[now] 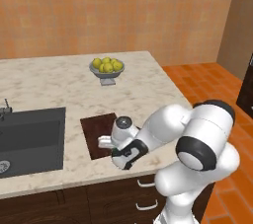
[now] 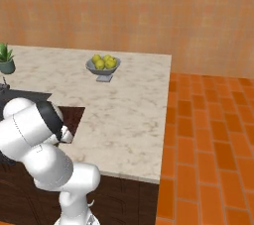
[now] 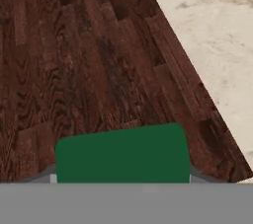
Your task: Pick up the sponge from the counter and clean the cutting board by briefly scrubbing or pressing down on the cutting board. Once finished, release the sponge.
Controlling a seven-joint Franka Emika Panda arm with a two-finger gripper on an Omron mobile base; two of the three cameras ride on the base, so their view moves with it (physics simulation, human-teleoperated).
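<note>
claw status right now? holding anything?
Claw: cannot tell if open or shut; the green sponge sits right at its tips, low over the cutting board.

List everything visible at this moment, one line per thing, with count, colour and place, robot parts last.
Cutting board: one, dark brown wood grain, on the counter by its front edge, right of the sink.
Sponge: one, green top, over the cutting board at the gripper.
Counter: one, beige-white marbled.
Sink: one, dark grey, left.
Bowl of lemons: one grey bowl, yellow lemons, near the counter's back edge.
Potted plant: one, green, far left corner.
Arm: one, white with dark joints, bent over the board.
</note>
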